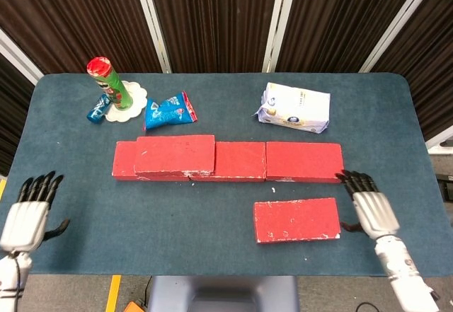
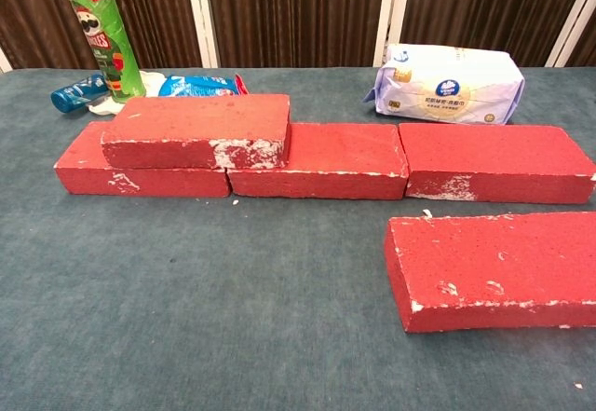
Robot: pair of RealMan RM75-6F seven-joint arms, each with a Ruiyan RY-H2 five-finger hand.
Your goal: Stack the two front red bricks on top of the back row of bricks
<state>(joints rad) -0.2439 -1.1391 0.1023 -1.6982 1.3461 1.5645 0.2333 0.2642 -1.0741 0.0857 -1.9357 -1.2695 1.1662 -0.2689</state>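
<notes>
A back row of red bricks runs across the middle of the blue table; in the chest view the row shows three bricks side by side. One red brick lies stacked on the row's left end, also seen in the chest view. One front red brick lies flat at the front right. My right hand hovers open just right of the front brick, fingers apart, holding nothing. My left hand is open at the table's front left edge. Neither hand shows in the chest view.
At the back left stand a green chips can on a white plate, a small blue can and a blue snack bag. A white tissue pack lies at the back right.
</notes>
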